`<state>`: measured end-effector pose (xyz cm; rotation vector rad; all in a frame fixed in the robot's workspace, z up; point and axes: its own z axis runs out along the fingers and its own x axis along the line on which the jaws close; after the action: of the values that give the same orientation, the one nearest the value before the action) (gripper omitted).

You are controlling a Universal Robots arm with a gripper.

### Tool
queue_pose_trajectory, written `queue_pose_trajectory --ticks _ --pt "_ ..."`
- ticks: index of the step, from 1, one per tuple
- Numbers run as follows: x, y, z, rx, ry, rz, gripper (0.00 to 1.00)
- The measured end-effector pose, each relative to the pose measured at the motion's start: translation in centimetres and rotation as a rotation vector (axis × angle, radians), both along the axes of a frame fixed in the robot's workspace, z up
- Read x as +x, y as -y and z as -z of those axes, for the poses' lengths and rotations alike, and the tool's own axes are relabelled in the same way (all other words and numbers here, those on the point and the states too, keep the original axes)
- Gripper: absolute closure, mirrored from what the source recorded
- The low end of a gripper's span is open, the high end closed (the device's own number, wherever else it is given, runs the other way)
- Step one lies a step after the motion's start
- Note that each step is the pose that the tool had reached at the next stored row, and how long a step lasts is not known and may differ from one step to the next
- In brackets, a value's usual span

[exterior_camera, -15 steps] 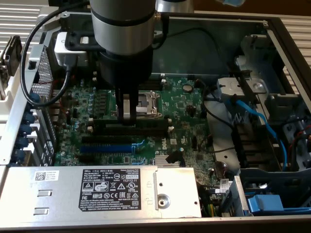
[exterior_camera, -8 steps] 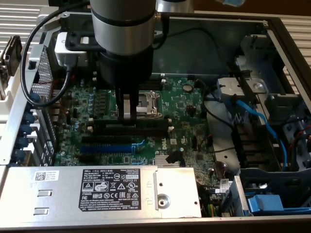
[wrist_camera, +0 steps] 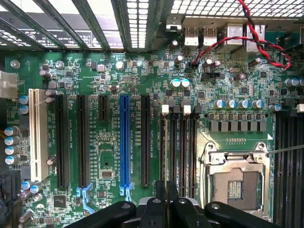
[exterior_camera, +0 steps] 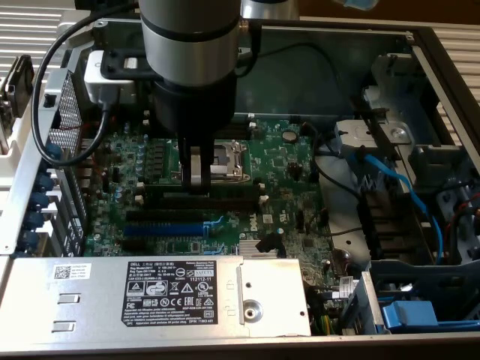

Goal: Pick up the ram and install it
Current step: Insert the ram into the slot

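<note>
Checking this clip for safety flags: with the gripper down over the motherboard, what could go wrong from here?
1. The gripper hangs low by the memory slots, right beside the CPU socket; a sideways slip might strike the socket, which looks uncovered.
2. Tall capacitors stand close to the slots too and could be knocked or bent by a skewed descent.

**The ram [exterior_camera: 229,199], held on edge over the memory slots [wrist_camera: 183,152]**

The ram is seen as a long, thin, dark stick. It is stood on its long edge and aligned lengthwise with the black slots, on the side of the processor socket [exterior_camera: 225,159] nearer the exterior view's bottom. It is gripped near its middle by the gripper [exterior_camera: 196,178], whose fingers are drawn close together. Whether it is seated in a slot cannot be told.
</note>
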<state>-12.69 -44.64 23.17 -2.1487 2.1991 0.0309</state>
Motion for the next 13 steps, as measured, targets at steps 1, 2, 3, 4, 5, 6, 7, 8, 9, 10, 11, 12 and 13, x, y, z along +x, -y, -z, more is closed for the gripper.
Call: queue_pose_trajectory --ticks 1,2,3,4,5,6,7,8,9,10,11,12,13 --pt "0.00 0.00 0.00 0.0001 0.0000 0.000 0.88" --pt "0.00 0.00 0.00 0.0001 0.0000 0.000 0.88" --pt "0.00 0.00 0.00 0.0001 0.0000 0.000 0.88" --pt "0.00 -0.01 0.00 0.0000 0.0000 0.000 0.88" --pt "0.00 -0.04 0.00 0.0000 0.0000 0.000 0.88" --pt "0.00 -0.05 -0.01 0.0000 0.0000 0.000 0.88" --pt "0.00 -0.05 -0.02 0.0001 0.0001 0.000 0.88" --pt "-0.01 -0.06 -0.03 0.0000 0.0000 0.000 0.88" --pt "-0.01 -0.07 -0.05 -0.0001 0.0000 0.000 0.88" --pt "0.00 -0.07 -0.05 0.0001 0.0001 0.000 0.88" --pt "0.00 -0.07 -0.06 0.0002 0.0001 0.000 0.88" --pt "-0.01 -0.07 -0.07 0.0001 0.0001 0.000 0.88" --pt "-0.01 -0.07 -0.07 -0.0001 -0.0001 0.000 0.88"
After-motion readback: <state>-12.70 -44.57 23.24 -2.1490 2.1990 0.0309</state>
